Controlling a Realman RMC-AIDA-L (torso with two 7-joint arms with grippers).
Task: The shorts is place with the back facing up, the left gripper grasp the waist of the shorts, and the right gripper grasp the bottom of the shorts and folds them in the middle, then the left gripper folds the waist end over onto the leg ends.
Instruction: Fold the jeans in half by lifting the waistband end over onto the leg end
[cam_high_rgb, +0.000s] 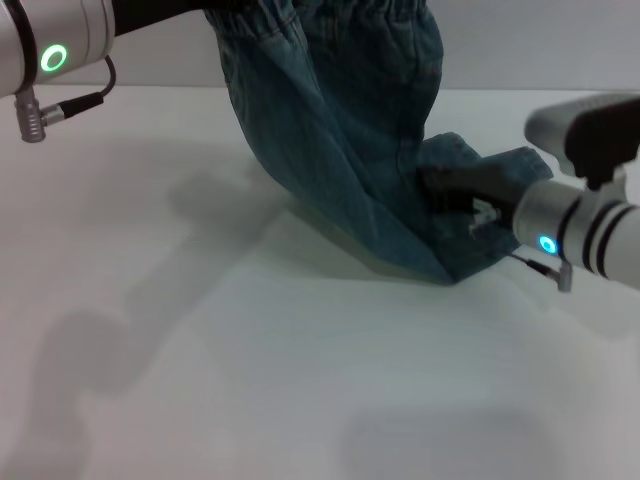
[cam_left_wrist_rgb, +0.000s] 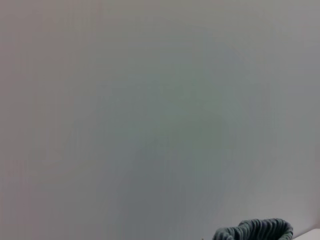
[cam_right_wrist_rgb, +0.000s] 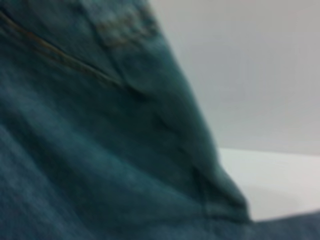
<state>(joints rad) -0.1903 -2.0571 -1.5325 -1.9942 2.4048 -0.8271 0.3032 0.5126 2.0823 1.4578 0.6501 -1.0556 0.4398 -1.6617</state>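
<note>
The blue denim shorts (cam_high_rgb: 330, 130) hang in the air, stretched from the top of the head view down to the table. Their ruffled waist (cam_high_rgb: 330, 12) is at the top, held up by my left gripper (cam_high_rgb: 195, 12), whose fingers are cut off by the picture's edge. A bit of the waist (cam_left_wrist_rgb: 255, 231) also shows in the left wrist view. My right gripper (cam_high_rgb: 445, 188) is low at the right, shut against the bottom of the shorts (cam_high_rgb: 470, 215), which rests near the table. The right wrist view is mostly filled with denim (cam_right_wrist_rgb: 100, 140).
The white table (cam_high_rgb: 250, 380) stretches out in front of and to the left of the shorts. A cable and plug (cam_high_rgb: 35, 115) hang from the left arm at the far left.
</note>
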